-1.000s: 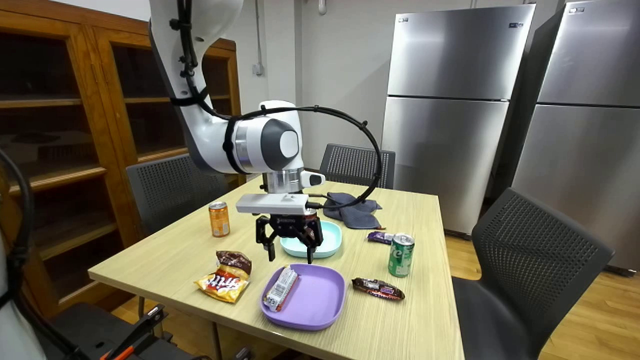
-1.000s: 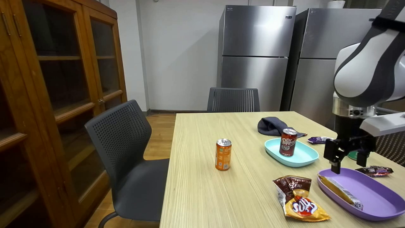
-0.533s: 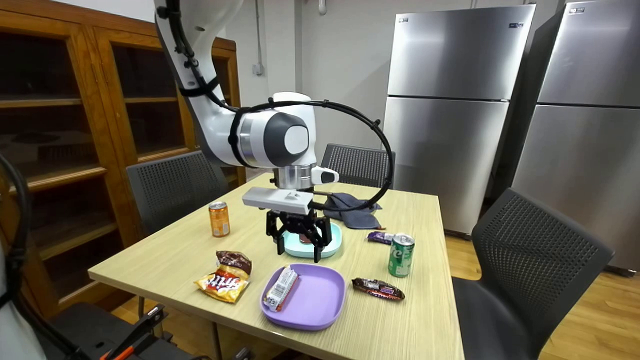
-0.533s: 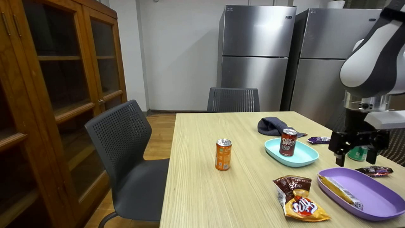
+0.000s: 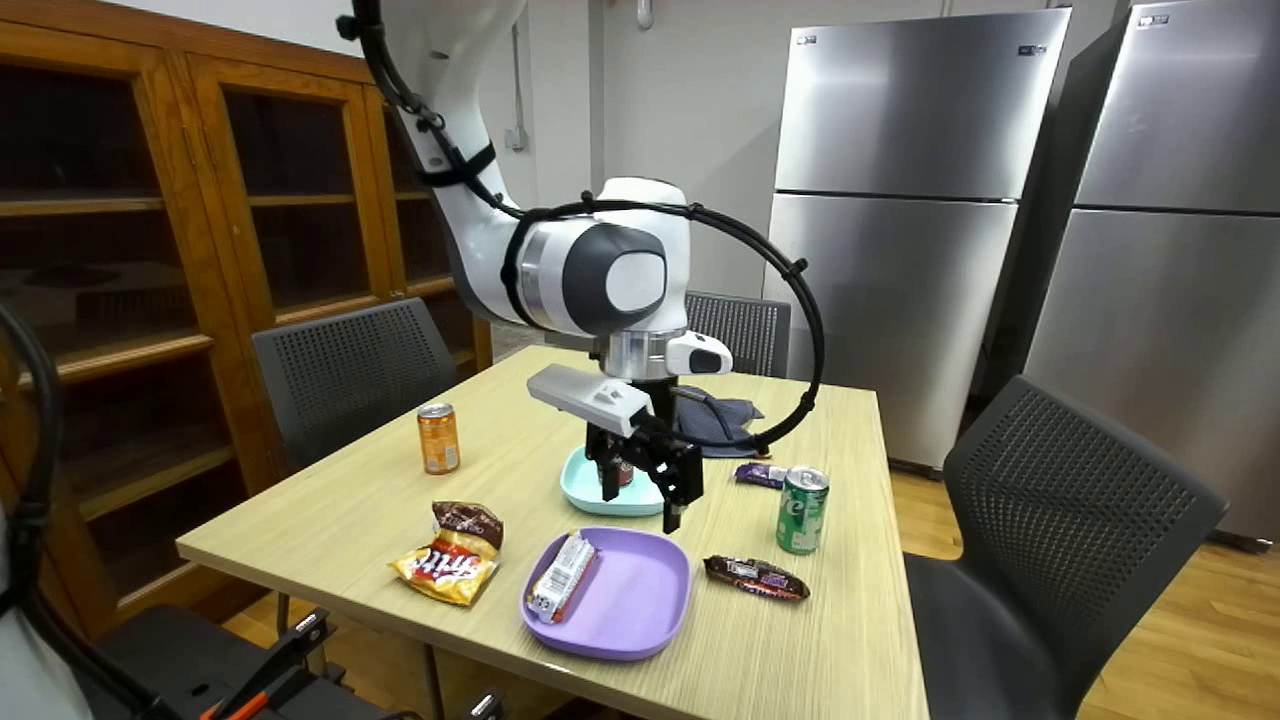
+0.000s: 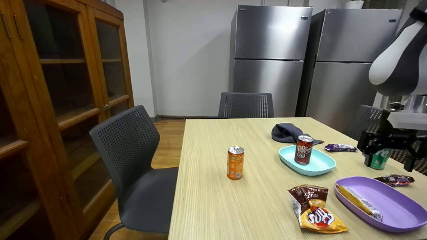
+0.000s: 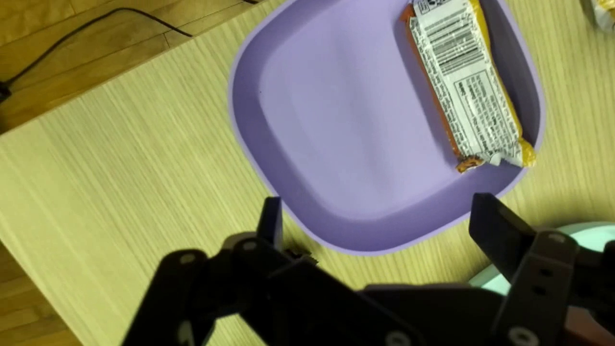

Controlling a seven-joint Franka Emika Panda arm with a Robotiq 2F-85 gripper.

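Over a pale table (image 6: 213, 206), hovering near a purple tray (image 7: 326, 125) with gripper (image 5: 641, 505) spread wide, holding nothing — seeing a wrapped bar (image 7: 466, 86) inside that tray — and possibly risking clipping its edge by dipping low, or toppling the green can (image 5: 803, 515) by swinging sideways

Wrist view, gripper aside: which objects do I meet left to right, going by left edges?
Thin black cable → purple rounded-square plastic plate → silver-and-yellow wrapped bar, lying in that plate → pale teal plastic plate, partly hidden → yellow foil snack bag, only a corner showing.
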